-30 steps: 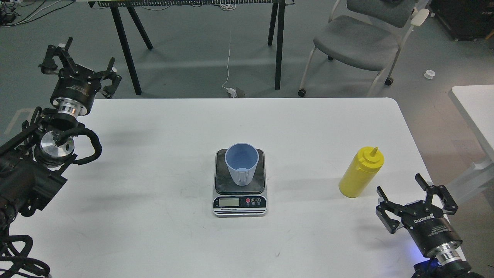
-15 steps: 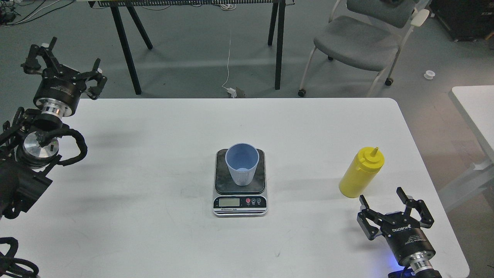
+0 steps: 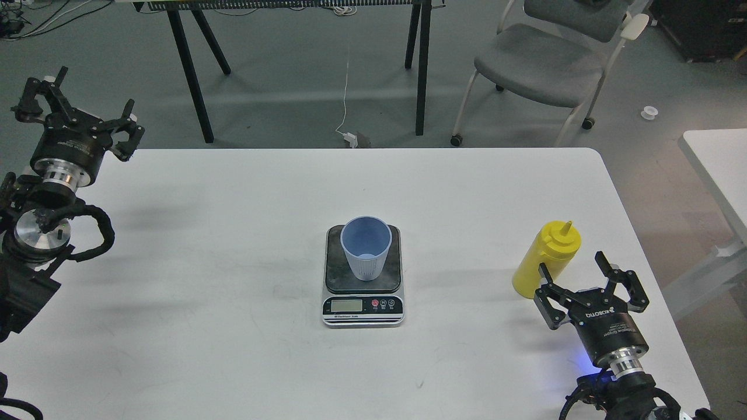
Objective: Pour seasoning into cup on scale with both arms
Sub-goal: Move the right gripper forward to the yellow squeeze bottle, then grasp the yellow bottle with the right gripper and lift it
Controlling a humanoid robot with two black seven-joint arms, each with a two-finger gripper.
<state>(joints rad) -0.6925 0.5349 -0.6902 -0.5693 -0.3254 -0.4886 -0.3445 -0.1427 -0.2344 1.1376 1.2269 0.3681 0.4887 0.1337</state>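
The light blue ribbed cup (image 3: 365, 247) stands upright on the dark plate of the small scale (image 3: 363, 307) in the middle of the white table. The yellow seasoning bottle (image 3: 545, 258) stands upright at the right, nozzle up. My right gripper (image 3: 588, 279) is open and empty, just in front of and to the right of the bottle, its left finger (image 3: 547, 277) overlapping the bottle's base; I cannot tell if it touches. My left gripper (image 3: 76, 111) is open and empty above the table's far left corner, far from the cup.
The white table (image 3: 233, 350) ends close to my right arm at its right edge. A grey chair (image 3: 543, 64) and black table legs (image 3: 420, 64) stand on the floor behind. A second white table (image 3: 721, 163) is at the far right.
My right gripper has moved left and forward, up to the yellow bottle. My left gripper has drawn back to the left, away from the table's middle. Cup, scale and bottle have not moved.
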